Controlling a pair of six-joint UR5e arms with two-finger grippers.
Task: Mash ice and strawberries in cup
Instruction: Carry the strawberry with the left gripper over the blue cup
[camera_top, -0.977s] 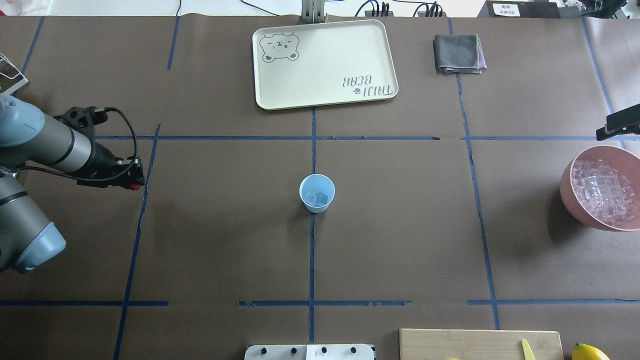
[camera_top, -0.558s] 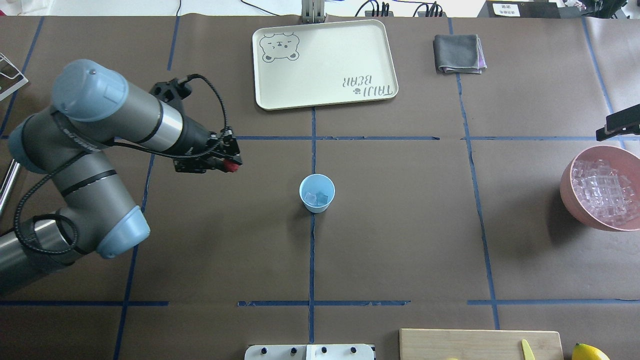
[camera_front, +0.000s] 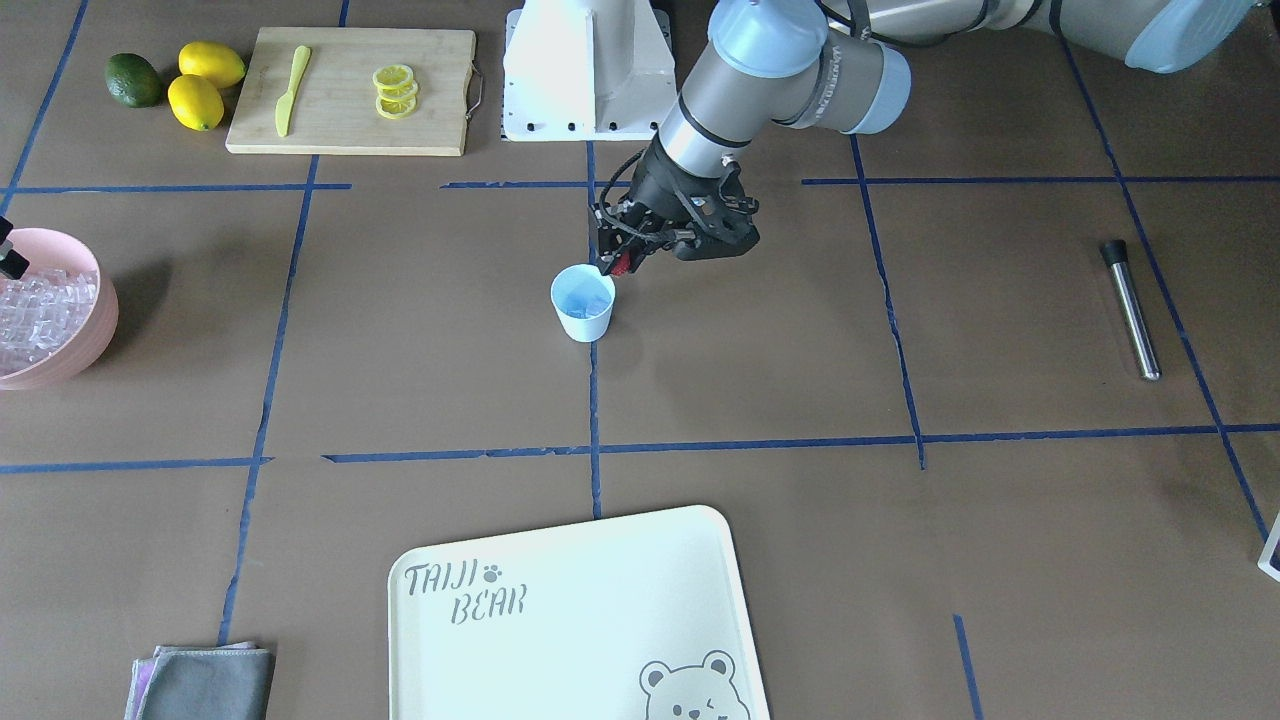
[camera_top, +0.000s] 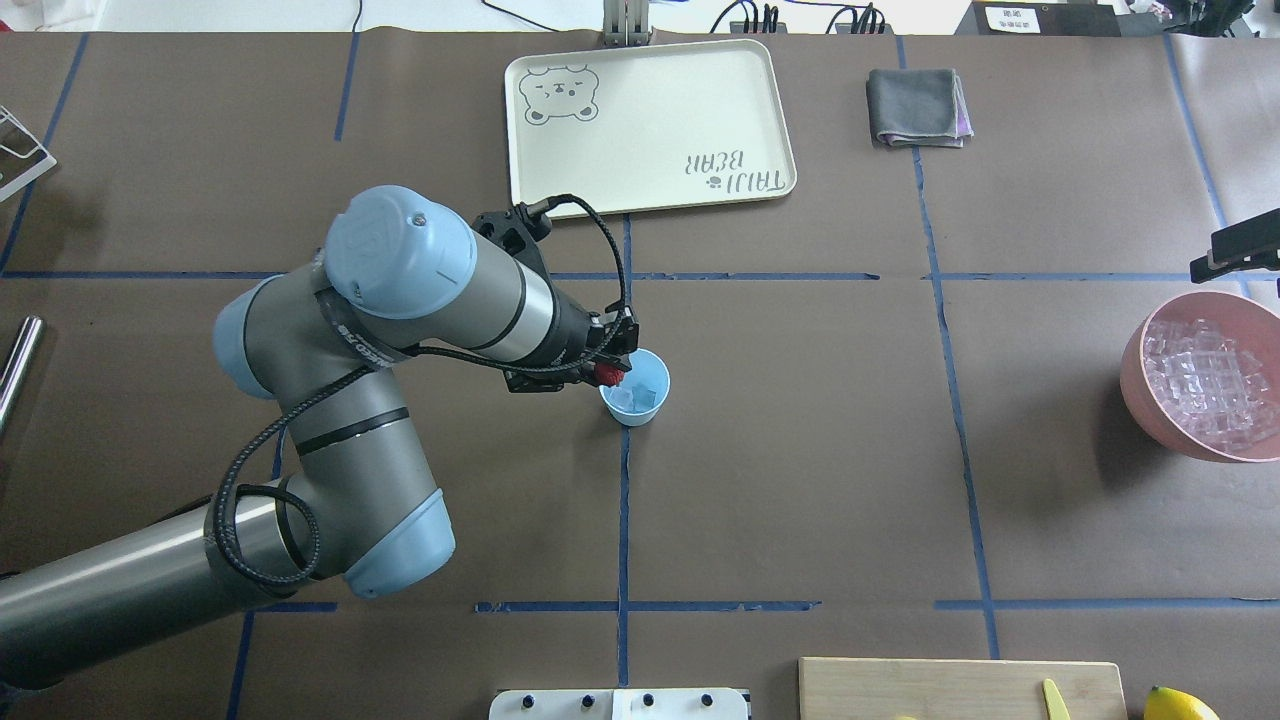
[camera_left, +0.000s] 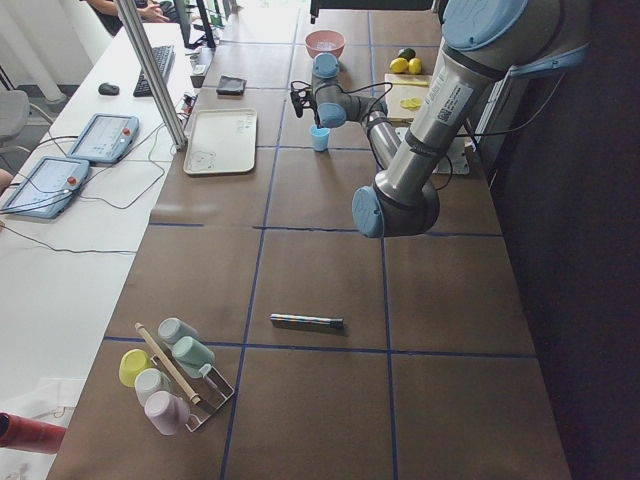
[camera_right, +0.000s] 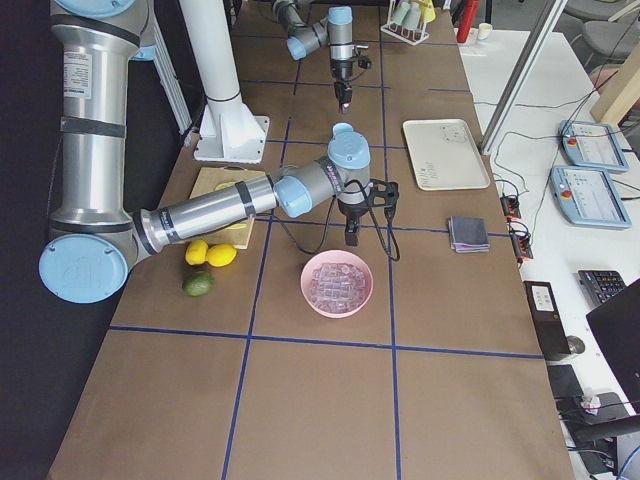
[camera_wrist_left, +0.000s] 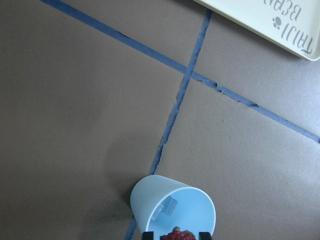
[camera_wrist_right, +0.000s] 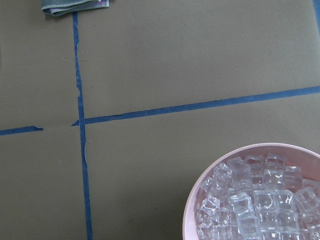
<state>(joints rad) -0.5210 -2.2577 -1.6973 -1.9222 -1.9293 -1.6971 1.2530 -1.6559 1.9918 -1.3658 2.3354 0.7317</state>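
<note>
Main hazard: letting go of the strawberry (camera_top: 606, 375) too early. Held near the robot's-left rim of the cup (camera_top: 634, 421) rather than over the middle of the mouth, so likely to clip the edge and roll off across the bench (camera_top: 800, 480) if released here. Second hazard: tipping the light cup with a fingertip (camera_wrist_left: 147, 236) by coming in too low or nudging sideways, which would spill the ice (camera_top: 640, 399) in the bottom. Also to fear: squeezing hard enough to burst a soft berry, or leaving it stuck to one pad instead of dropping.

Left end effector (camera_top: 608, 372): parted only by the berry's width and clamped on the strawberry from both sides. Seen from the wrist as a red bumpy lump between two black fingertips at the lower edge. Touching nothing else, as far as can be told. Appears to hang just above the cup, not inside it.

Just beyond: cup upright by the crossing of blue tape lines (camera_top: 624, 300), with a few clear cubes inside and no berry in it yet. Judged early in the task: filling unfinished, mashing not begun.

Further out:
- A metal rod (camera_front: 1132, 310) with a black end, lying on the robot's left, well apart from the cup. Probably the masher.
- A cream tray (camera_top: 650, 120) and a folded grey cloth (camera_top: 915, 105) along the far side.
- Right end effector (camera_right: 351, 237) poised by the pink bowl (camera_top: 1140, 385) of spare cubes (camera_wrist_right: 255, 205). Wide open.
</note>
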